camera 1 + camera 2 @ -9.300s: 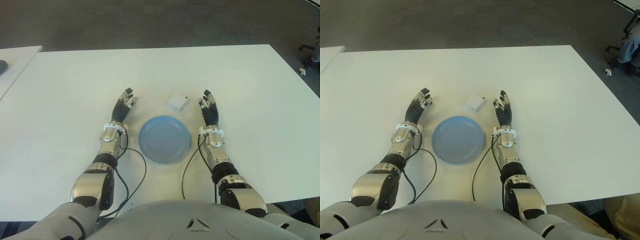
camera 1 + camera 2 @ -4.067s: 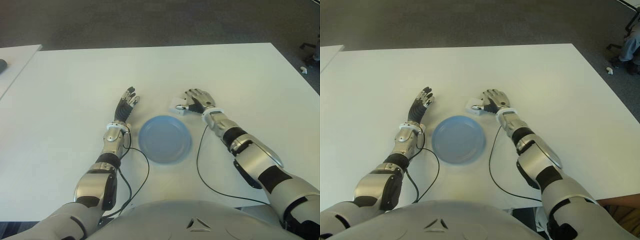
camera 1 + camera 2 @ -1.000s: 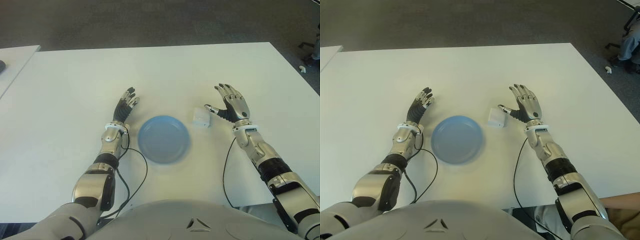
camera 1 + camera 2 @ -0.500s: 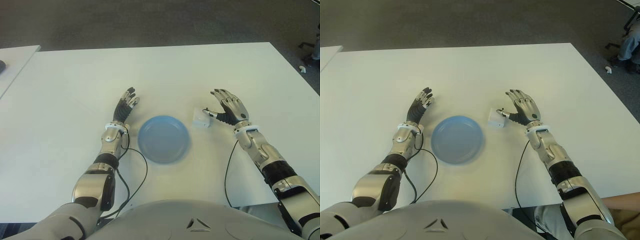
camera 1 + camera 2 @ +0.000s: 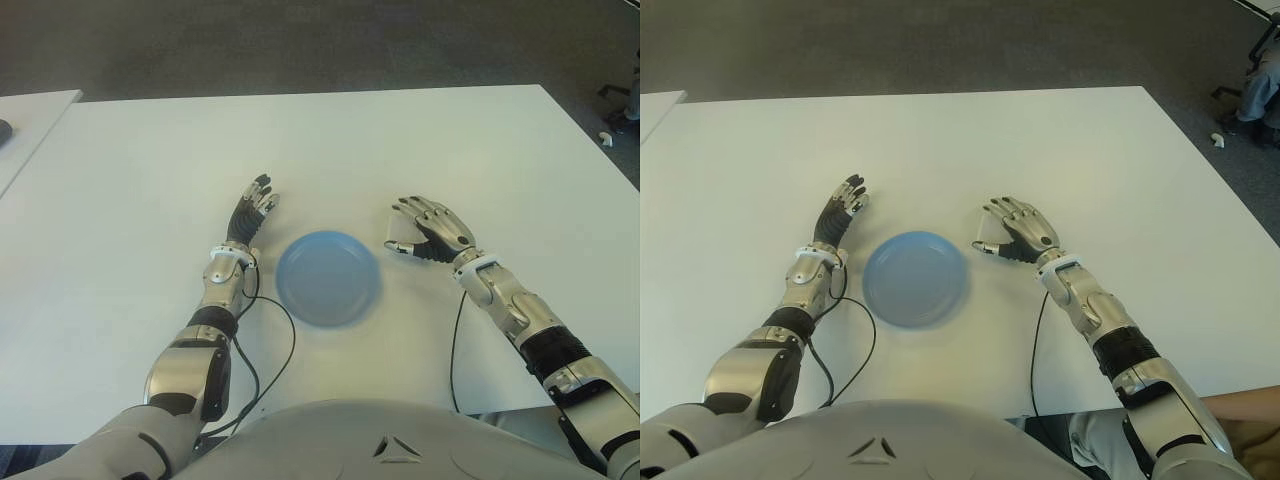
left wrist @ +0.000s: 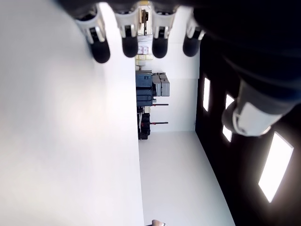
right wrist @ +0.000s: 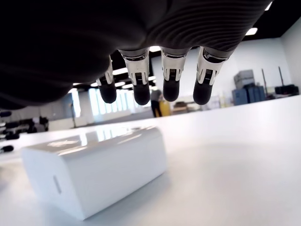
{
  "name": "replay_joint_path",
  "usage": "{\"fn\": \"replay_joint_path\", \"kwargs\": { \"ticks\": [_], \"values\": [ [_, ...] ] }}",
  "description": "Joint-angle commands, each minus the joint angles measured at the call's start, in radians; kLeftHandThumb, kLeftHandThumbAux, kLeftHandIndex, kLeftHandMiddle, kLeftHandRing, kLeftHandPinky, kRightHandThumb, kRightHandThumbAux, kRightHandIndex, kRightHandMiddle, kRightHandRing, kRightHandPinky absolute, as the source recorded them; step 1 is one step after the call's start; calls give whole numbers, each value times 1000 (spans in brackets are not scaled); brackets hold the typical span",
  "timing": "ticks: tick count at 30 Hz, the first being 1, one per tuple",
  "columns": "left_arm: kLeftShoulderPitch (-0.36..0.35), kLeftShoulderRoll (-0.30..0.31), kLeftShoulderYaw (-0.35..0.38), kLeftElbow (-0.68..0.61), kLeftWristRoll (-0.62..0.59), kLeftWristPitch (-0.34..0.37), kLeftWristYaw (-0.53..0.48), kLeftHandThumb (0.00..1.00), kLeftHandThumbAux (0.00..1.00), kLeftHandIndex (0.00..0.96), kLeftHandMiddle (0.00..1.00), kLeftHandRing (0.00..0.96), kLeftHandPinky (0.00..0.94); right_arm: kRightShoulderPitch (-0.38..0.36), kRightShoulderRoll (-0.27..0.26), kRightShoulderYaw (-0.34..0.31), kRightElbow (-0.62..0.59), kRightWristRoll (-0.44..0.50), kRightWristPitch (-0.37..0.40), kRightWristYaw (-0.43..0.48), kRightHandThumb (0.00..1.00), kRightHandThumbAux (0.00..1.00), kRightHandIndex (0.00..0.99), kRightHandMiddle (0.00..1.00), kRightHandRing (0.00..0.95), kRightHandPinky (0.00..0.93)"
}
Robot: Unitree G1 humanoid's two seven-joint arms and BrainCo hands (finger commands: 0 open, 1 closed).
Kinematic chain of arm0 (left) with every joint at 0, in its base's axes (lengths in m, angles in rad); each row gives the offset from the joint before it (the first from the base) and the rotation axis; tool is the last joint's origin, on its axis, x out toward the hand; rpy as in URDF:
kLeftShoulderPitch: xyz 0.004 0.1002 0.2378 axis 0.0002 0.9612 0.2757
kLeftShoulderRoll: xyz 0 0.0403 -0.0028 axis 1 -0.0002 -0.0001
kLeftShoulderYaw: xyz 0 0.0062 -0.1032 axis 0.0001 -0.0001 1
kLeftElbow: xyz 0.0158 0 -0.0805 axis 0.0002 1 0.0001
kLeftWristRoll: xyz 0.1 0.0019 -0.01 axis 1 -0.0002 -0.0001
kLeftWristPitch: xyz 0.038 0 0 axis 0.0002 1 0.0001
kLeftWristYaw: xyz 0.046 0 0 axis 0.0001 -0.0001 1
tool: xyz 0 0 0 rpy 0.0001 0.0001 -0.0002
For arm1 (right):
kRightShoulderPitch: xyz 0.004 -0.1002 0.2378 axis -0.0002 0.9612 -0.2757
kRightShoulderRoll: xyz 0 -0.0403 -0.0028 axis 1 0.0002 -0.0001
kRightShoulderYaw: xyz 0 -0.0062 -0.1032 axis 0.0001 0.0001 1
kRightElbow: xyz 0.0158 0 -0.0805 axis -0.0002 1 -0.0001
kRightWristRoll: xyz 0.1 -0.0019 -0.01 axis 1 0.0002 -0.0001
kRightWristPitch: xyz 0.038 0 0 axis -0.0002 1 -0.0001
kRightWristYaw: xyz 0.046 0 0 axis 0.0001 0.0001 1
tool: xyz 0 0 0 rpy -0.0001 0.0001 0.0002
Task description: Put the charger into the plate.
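Charger (image 7: 94, 174) under your right hand (image 5: 430, 232), fingers spread and unclamped, beside plate (image 5: 328, 278): closing late may shove it away.

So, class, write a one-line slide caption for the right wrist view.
Right hand hovers with open fingers above the white charger, which lies on the white table.

Glossy white plastic charger (image 7: 94, 172), smooth matt white table (image 5: 400, 140), smooth blue plate (image 5: 328, 279)
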Motion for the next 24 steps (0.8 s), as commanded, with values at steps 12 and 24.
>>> {"fn": "replay_joint_path", "kwargs": {
  "ticks": [12,24],
  "values": [
    [108,-24,-28,112,40,178,10,38,560,0,0,0,31,-40,-28,82,17,-56,-93,178,250,73,0,0,0,0],
    [106,-26,-23,113,30,179,-8,43,550,0,0,0,25,-111,-5,146,100,-94,-128,220,267,74,0,0,0,0]
  ]
}}
